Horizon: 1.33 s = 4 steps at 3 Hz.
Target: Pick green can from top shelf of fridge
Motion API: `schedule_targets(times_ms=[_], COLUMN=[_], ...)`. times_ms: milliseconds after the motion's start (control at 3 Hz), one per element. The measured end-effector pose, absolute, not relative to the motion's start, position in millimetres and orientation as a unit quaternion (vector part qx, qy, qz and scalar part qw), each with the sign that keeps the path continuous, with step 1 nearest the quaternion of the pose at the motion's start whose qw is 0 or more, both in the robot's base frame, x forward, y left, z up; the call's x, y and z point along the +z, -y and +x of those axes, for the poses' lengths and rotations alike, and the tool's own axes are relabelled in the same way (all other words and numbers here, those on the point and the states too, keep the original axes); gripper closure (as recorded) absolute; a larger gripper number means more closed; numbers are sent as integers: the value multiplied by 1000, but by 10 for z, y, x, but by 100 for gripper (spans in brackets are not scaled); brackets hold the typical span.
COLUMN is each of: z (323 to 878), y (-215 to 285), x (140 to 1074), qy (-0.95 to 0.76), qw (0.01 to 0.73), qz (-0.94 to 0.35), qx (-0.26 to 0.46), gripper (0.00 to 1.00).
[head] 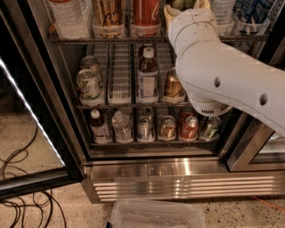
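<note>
The fridge (178, 171) stands open in front of me. My white arm reaches up to the top shelf (89, 40), and my gripper (185, 6) is at the top edge of the view, in a lane right of centre. A small patch of green (179, 3) shows at the gripper; it may be the green can, but most of it is cut off by the frame edge and hidden by my wrist. To its left on the top shelf stand a red can (146, 11), a gold-tan striped can (109, 13) and a clear bottle (67, 15).
The middle rack holds short green-and-white soda cans (88, 84), a bottle (147, 75) and a gold can (173, 84). The bottom rack holds several cans and bottles. The glass door (26, 111) is swung open at left. Cables (22, 196) and a clear plastic bin (156, 216) lie on the floor.
</note>
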State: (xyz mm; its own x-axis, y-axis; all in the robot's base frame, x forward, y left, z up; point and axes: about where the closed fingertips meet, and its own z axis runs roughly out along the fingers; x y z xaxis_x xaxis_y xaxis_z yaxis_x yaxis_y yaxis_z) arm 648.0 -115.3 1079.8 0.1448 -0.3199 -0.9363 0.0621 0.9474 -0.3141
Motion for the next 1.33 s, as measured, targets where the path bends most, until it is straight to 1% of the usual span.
schedule_targets(times_ms=[333, 1000, 1333], z=[6509, 6501, 6514], y=[1021, 1027, 1136], x=[10874, 10844, 10748], qy=[-634, -637, -649], qw=[760, 757, 748], qz=[-106, -103, -96], qx=[-100, -99, -106], gripper=[45, 41, 34])
